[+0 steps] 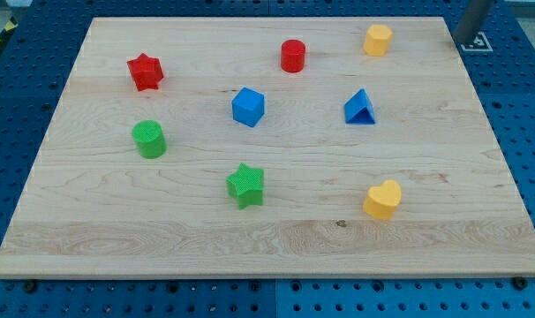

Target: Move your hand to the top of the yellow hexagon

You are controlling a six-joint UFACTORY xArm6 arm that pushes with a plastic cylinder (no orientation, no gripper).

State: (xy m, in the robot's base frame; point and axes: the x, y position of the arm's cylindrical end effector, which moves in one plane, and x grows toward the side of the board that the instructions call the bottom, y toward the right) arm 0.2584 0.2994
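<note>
Yellow hexagon [378,40] sits near the bench's [267,238] top edge, toward the view's right, apart from the red cylinder [292,56]. My rod enters at the top-right corner; what I take for my tip [464,41] seems, perhaps, just off the board, right of the hexagon. This tool grasps nothing. Approach is barely begun; next I slide leftward, stopping above the hexagon.
</note>
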